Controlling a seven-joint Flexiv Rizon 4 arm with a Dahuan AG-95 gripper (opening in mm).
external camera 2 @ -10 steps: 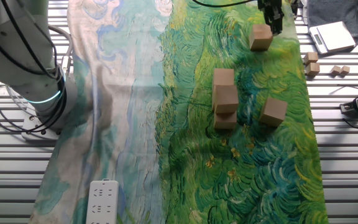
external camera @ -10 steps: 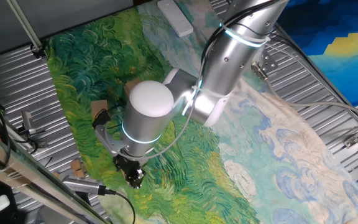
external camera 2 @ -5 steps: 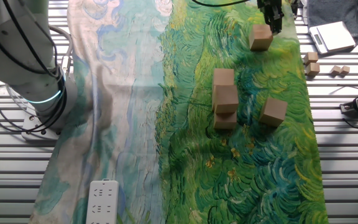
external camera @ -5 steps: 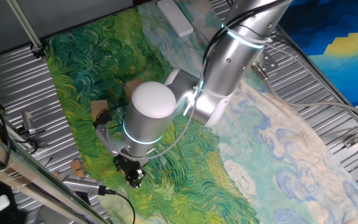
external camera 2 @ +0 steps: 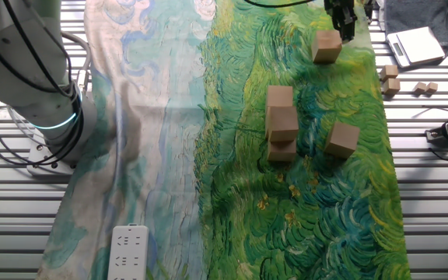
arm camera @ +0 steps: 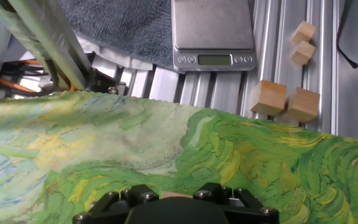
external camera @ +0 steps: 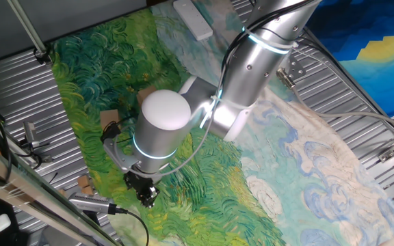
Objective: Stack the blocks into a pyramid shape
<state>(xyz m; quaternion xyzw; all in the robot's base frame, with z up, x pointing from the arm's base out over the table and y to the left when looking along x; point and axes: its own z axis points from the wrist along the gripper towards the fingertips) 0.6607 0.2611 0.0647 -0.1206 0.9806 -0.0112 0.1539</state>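
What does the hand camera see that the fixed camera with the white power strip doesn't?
Only the hand view: orange cables past the cloth's edge. Only that fixed view: the power strip, the robot's base and a stack of blocks. Both: the painted cloth, the scale and four blocks lying off the cloth.

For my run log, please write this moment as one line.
gripper: at far block, jaws unclear | centre pile: partly built | side block: loose on cloth

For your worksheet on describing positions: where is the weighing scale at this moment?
The scale sits off the painted cloth on the slatted metal table, top centre in the hand view, beside a grey towel.
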